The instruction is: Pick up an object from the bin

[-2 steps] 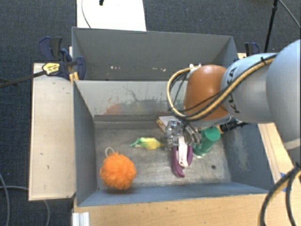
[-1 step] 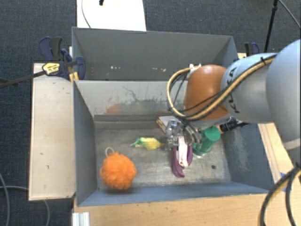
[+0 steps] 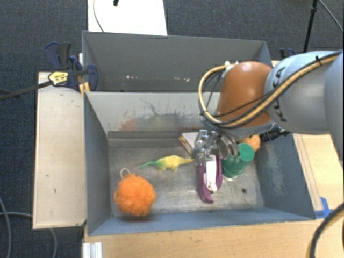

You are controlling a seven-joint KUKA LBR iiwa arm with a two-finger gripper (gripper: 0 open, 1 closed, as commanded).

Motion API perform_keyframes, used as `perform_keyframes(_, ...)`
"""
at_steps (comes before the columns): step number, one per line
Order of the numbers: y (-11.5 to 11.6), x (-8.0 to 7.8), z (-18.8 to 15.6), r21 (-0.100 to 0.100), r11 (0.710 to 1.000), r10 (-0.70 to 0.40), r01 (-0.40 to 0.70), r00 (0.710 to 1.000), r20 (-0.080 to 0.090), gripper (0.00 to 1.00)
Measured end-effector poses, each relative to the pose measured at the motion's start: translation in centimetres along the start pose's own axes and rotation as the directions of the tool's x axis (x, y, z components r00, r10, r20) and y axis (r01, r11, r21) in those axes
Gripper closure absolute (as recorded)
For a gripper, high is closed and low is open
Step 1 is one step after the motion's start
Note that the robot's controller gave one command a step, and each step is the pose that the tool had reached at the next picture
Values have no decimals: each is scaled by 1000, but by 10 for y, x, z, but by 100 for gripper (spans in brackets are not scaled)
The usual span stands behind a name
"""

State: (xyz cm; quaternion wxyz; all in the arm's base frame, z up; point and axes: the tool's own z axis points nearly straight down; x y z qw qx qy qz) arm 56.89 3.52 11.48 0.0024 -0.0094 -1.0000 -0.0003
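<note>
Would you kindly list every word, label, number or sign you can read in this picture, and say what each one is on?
Dark letters on the grey arm, crossed by cables: too blurred to read.
Orange pouf, yellow toy lizard, purple-and-white thing, green cup, tan packet: no readable text.
Bin: no markings that can be read.

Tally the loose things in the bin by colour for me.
Orange: 2 (fluffy ball, small piece)
Yellow: 1 (toy lizard)
Purple-white: 1 (long tool)
Green: 1 (cup)
Tan: 1 (block)
Total: 6
</note>
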Motion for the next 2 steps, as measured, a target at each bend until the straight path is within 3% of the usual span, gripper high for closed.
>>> perform_keyframes(1, 19, -7, -69, 2, 998, -60, 60, 998, 4, 100)
perform_keyframes(2, 25, -13, -108, 1, 995, -99, 99, 995, 13, 100)
